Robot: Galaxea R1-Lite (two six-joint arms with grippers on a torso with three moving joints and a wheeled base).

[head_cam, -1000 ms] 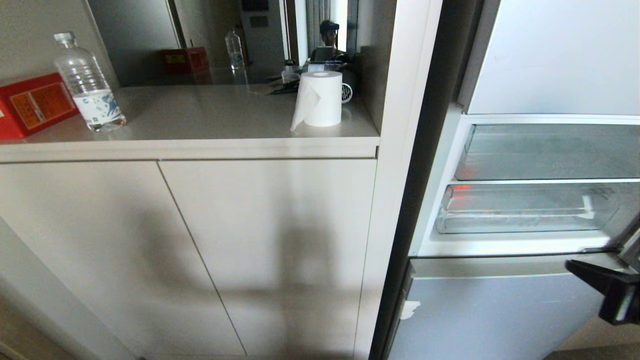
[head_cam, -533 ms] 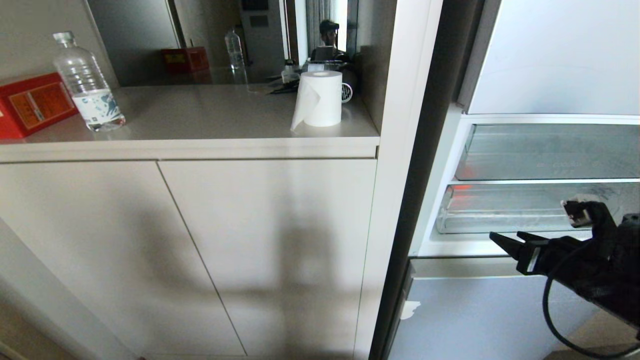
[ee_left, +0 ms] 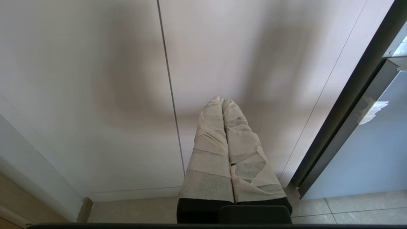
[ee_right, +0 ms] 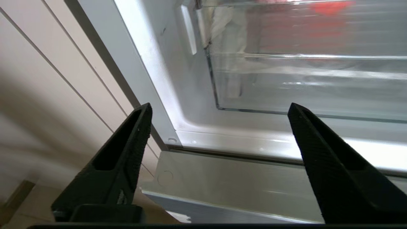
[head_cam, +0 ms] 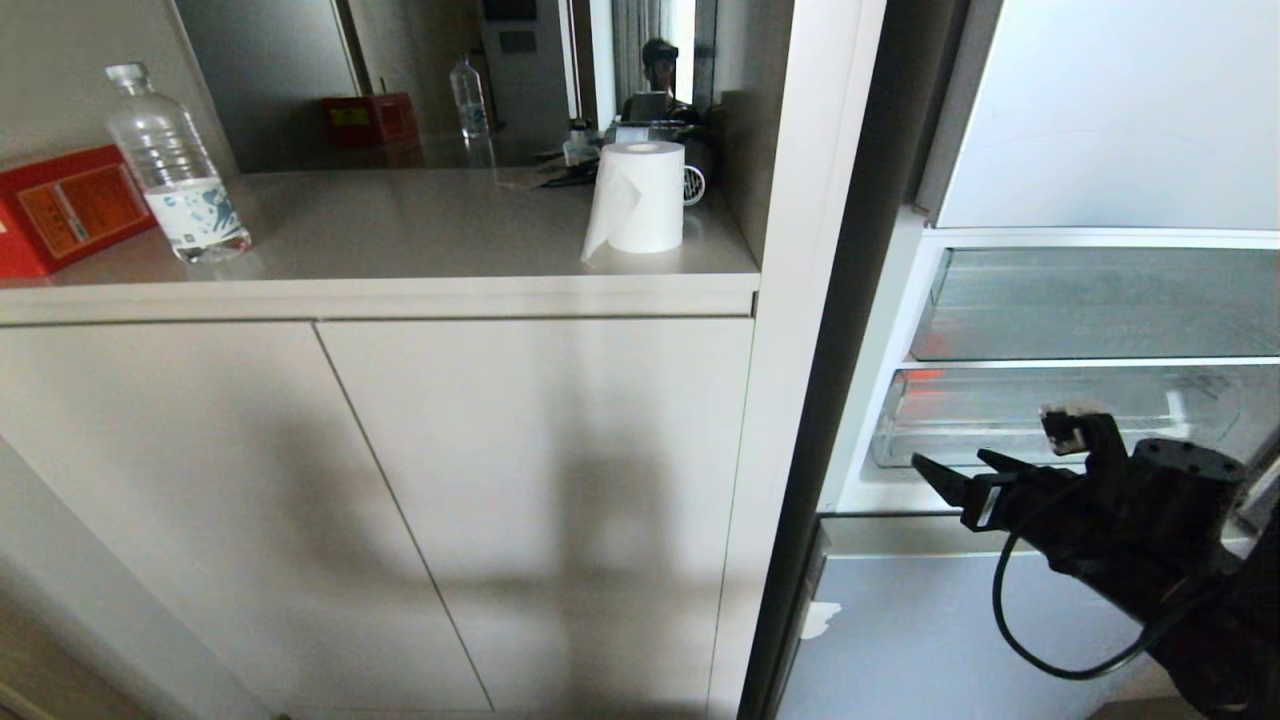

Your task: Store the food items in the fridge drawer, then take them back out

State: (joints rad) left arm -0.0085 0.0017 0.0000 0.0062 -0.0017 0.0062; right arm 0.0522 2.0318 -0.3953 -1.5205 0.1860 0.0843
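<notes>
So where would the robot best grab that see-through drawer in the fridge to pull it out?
Probably by the thick front lip of the fridge drawer, coming straight in from the front. That edge faces outward across the opening, and the open right gripper is already level with it, holding nothing.

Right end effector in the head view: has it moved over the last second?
Yes. The right end effector has come up and leftward, from below the fridge drawer to level with its front lip.

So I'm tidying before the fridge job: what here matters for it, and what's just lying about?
Job: fridge drawer, shut, with a red blur behind its clear front; right gripper, open, in front of it.

Lying about: water bottle, red box, paper roll, all on the counter.
</notes>
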